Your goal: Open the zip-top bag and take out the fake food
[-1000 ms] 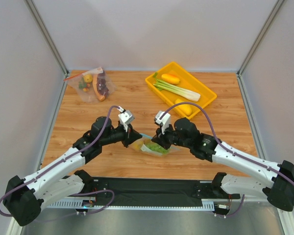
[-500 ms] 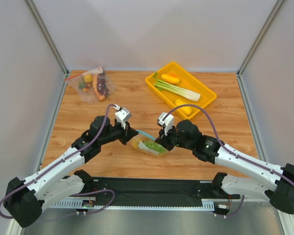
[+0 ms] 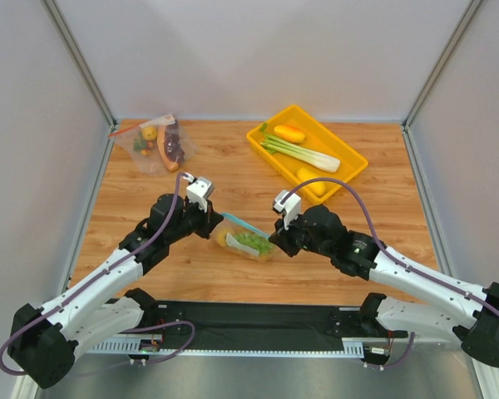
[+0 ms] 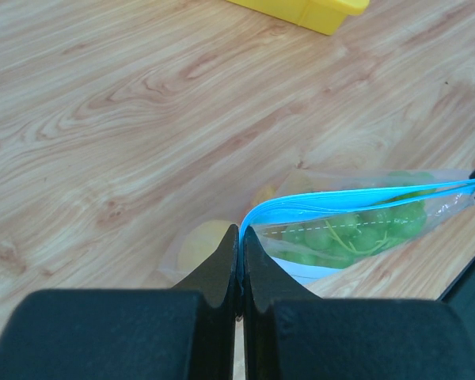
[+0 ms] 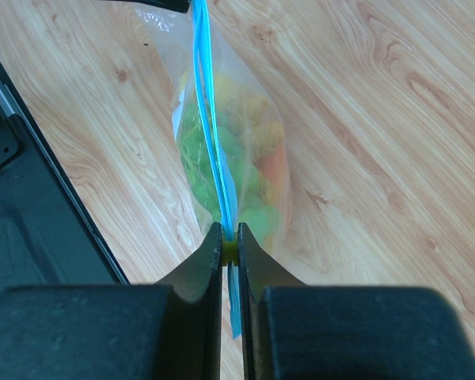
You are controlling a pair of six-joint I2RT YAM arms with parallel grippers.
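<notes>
– Near the front of the table point(image 3: 233, 179), what's that?
– The zip-top bag point(image 3: 244, 239), fake food point(image 3: 251, 242) inside. Left gripper point(image 4: 241, 237) pinches one end of its blue strip point(image 4: 340, 194) tight; right gripper point(image 5: 229, 237) pinches the other.

I see the zip-top bag point(image 5: 253, 150) as clear, glossy, crinkled plastic; my worktop point(image 4: 103, 119) is matt wood-grain; the left claw point(image 4: 240, 234) and right claw point(image 5: 229, 232) look like smooth matt black plastic.
</notes>
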